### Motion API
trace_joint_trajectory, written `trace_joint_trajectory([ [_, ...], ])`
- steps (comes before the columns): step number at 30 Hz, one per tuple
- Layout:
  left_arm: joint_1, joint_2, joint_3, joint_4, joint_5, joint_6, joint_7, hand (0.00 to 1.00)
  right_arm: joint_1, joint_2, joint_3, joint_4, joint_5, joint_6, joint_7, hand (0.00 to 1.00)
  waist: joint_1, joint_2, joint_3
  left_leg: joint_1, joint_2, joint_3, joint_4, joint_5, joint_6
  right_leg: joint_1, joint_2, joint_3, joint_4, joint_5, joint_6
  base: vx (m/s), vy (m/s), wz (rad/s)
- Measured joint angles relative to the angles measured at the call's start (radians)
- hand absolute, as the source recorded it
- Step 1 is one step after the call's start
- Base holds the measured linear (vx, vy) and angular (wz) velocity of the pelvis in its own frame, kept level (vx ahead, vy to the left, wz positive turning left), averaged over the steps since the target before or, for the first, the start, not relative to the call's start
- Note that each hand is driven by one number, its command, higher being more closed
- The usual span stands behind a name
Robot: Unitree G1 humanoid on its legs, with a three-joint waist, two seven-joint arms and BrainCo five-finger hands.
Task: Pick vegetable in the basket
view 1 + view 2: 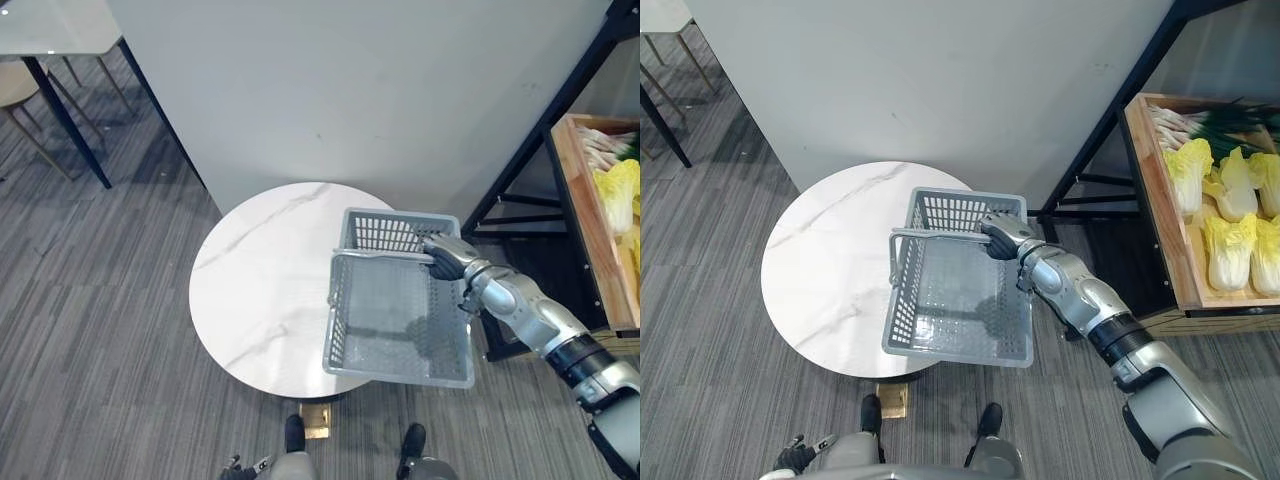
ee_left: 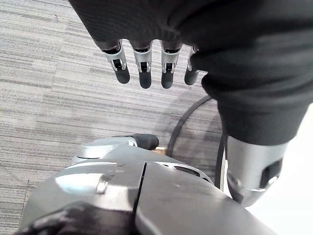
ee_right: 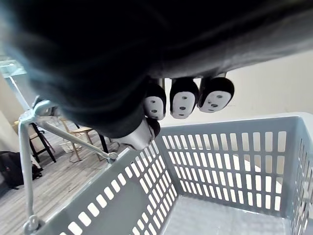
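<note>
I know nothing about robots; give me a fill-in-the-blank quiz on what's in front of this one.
The grey slotted plastic basket held over the edge of the round white marble table is ___.
The robot's ___ hand is at the basket's rim.
The pale yellow-green cabbages lie in a ___ crate.
Missing: empty; right; wooden.

The silver-grey right arm enters from 4 o'clock and stretches toward 10 o'clock, elbow nearly straight. Its dark-covered right hand [image 1: 1002, 238] curls its fingers round the thin grey bar handle [image 1: 940, 233]. The left hand [image 2: 142, 68] hangs low at 7 o'clock, fingers straight and relaxed.
</note>
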Motion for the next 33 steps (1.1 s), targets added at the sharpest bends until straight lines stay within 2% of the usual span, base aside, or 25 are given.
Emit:
trace_joint_trajectory([
  [3, 0.017, -0.004, 0.018, -0.001, 0.023, 0.000, -0.005, 0.00, 0.020, -0.019, 0.005, -0.046, 0.037, -0.009, 0.016, 1.00, 0.001, -0.002, -0.015, 0.002, 0.000, 0.000, 0.000, 0.000, 0.000, 0.005, 0.001, -0.001, -0.003, 0.002, -0.002, 0.00, 0.000, 0.00],
  [10, 0.046, -0.012, 0.058, -0.001, 0.035, 0.001, -0.007, 0.00, 0.084, -0.043, 0.005, -0.132, 0.037, -0.038, 0.034, 1.00, 0.005, -0.010, -0.028, 0.047, 0.010, 0.030, 0.011, -0.022, 0.000, 0.030, 0.009, 0.033, 0.004, 0.002, -0.001, -0.01, 0.000, -0.12],
  [13, 0.049, -0.011, 0.062, -0.001, 0.037, 0.001, -0.008, 0.00, 0.140, -0.061, 0.005, -0.170, 0.037, -0.040, 0.034, 1.00, 0.011, -0.015, -0.030, 0.016, 0.035, 0.047, 0.153, -0.105, -0.003, 0.028, 0.011, 0.061, 0.044, -0.015, -0.005, -0.02, -0.009, -0.25],
  [15, 0.050, -0.011, 0.054, 0.001, 0.039, 0.003, -0.008, 0.00, 0.194, -0.073, 0.002, -0.198, 0.037, -0.040, 0.034, 1.00, 0.005, -0.012, -0.027, 0.002, 0.055, 0.057, 0.259, -0.169, 0.000, 0.008, 0.007, 0.091, 0.133, -0.058, -0.004, -0.03, 0.022, -0.26],
  [17, 0.047, -0.007, 0.045, 0.001, 0.043, 0.003, -0.006, 0.00, 0.238, -0.090, 0.000, -0.230, 0.035, -0.039, 0.034, 1.00, 0.000, -0.014, -0.025, -0.022, 0.068, 0.084, 0.346, -0.218, -0.002, -0.023, 0.004, 0.129, 0.185, -0.070, -0.002, -0.06, 0.062, -0.46],
  [19, 0.038, 0.006, 0.024, 0.000, 0.078, 0.002, -0.003, 0.00, 0.248, -0.096, -0.004, -0.246, 0.031, -0.038, 0.034, 1.00, -0.003, -0.017, -0.022, -0.054, 0.068, 0.115, 0.395, -0.243, 0.015, -0.057, -0.004, 0.165, 0.196, -0.062, 0.008, -0.12, 0.108, -0.51],
  [20, 0.027, 0.018, 0.003, -0.002, 0.083, 0.001, -0.004, 0.00, 0.257, -0.102, -0.025, -0.263, 0.013, -0.035, 0.034, 1.00, -0.015, -0.024, -0.025, -0.093, 0.060, 0.137, 0.452, -0.267, 0.037, -0.106, -0.020, 0.183, 0.199, -0.059, 0.012, -0.21, 0.164, -0.55],
  [21, 0.007, 0.027, -0.006, -0.005, 0.098, 0.001, -0.004, 0.00, 0.256, -0.113, -0.050, -0.290, 0.006, -0.029, 0.034, 1.00, -0.022, -0.043, -0.016, -0.148, 0.049, 0.159, 0.517, -0.292, 0.070, -0.158, -0.039, 0.206, 0.194, -0.063, -0.011, -0.24, 0.202, -0.61],
  [22, 0.005, 0.031, -0.021, -0.006, 0.101, 0.003, -0.003, 0.00, 0.257, -0.113, -0.058, -0.295, 0.003, -0.026, 0.034, 1.00, -0.024, -0.041, -0.014, -0.153, 0.039, 0.171, 0.513, -0.297, 0.081, -0.159, -0.045, 0.191, 0.158, -0.072, -0.035, -0.23, 0.282, -1.03],
  [23, -0.013, 0.029, -0.054, -0.002, 0.114, 0.001, -0.004, 0.00, 0.252, -0.110, -0.055, -0.302, -0.016, -0.014, 0.033, 1.00, -0.016, -0.007, -0.014, -0.124, 0.038, 0.228, 0.428, -0.284, 0.131, -0.152, -0.057, 0.089, 0.132, -0.124, -0.139, -0.15, 0.250, -1.04],
  [24, -0.017, 0.019, -0.061, 0.005, 0.118, 0.001, -0.003, 0.00, 0.248, -0.108, -0.054, -0.312, -0.021, -0.013, 0.033, 1.00, -0.007, 0.005, -0.002, -0.115, 0.052, 0.271, 0.398, -0.271, 0.152, -0.169, -0.070, 0.036, 0.215, -0.127, -0.160, -0.19, 0.326, -1.38],
  [25, -0.021, 0.012, -0.067, 0.006, 0.118, 0.001, -0.002, 0.00, 0.227, -0.108, -0.036, -0.313, -0.025, -0.016, 0.031, 1.00, -0.012, 0.015, 0.005, -0.087, 0.059, 0.323, 0.378, -0.260, 0.158, -0.194, -0.092, -0.053, 0.437, -0.141, -0.185, -0.13, 0.247, -1.25],
  [26, -0.019, 0.013, -0.072, 0.005, 0.116, 0.002, 0.000, 0.00, 0.210, -0.105, -0.024, -0.305, -0.025, -0.021, 0.030, 1.00, -0.008, 0.011, 0.004, -0.070, 0.060, 0.370, 0.378, -0.263, 0.163, -0.177, -0.117, -0.114, 0.556, -0.168, -0.220, -0.16, 0.320, -1.74],
  [27, -0.020, 0.026, -0.102, 0.004, 0.116, 0.002, 0.000, 0.00, 0.184, -0.091, -0.020, -0.301, -0.025, -0.025, 0.026, 1.00, 0.003, 0.012, 0.005, -0.043, 0.057, 0.454, 0.366, -0.270, 0.175, -0.106, -0.138, -0.199, 0.640, -0.218, -0.239, -0.08, 0.214, -1.66],
  [29, -0.020, 0.026, -0.113, 0.003, 0.115, 0.001, -0.001, 0.00, 0.127, -0.070, -0.006, -0.282, -0.025, -0.036, 0.024, 1.00, 0.027, 0.005, 0.000, -0.017, 0.061, 0.567, 0.337, -0.268, 0.181, -0.053, -0.144, -0.260, 0.644, -0.243, -0.226, -0.11, 0.167, -2.05],
  [30, -0.023, 0.027, -0.112, 0.009, 0.115, 0.001, -0.002, 0.00, 0.083, -0.049, 0.003, -0.266, -0.025, -0.040, 0.021, 1.00, 0.034, 0.005, -0.001, -0.017, 0.070, 0.661, 0.326, -0.261, 0.184, -0.023, -0.155, -0.298, 0.623, -0.242, -0.221, -0.14, 0.119, -2.11],
  [31, -0.023, 0.027, -0.112, 0.009, 0.115, 0.001, -0.003, 0.00, 0.077, -0.045, 0.004, -0.265, -0.025, -0.039, 0.021, 1.00, 0.034, 0.005, -0.002, -0.017, 0.074, 0.696, 0.324, -0.257, 0.183, -0.011, -0.162, -0.313, 0.603, -0.239, -0.215, -0.17, 0.096, -1.97],
  [32, -0.023, 0.027, -0.110, 0.010, 0.115, 0.001, -0.004, 0.00, 0.075, -0.042, 0.005, -0.265, -0.025, -0.039, 0.017, 1.00, 0.033, 0.006, -0.002, -0.018, 0.084, 0.761, 0.325, -0.252, 0.181, 0.016, -0.169, -0.345, 0.548, -0.235, -0.167, -0.11, 0.019, -1.33],
  [33, -0.023, 0.027, -0.107, 0.011, 0.115, 0.001, -0.004, 0.00, 0.076, -0.038, 0.006, -0.264, -0.025, -0.039, 0.017, 1.00, 0.034, 0.005, -0.003, -0.018, 0.090, 0.792, 0.325, -0.247, 0.177, 0.027, -0.171, -0.361, 0.505, -0.227, -0.142, -0.12, -0.024, -1.38],
])
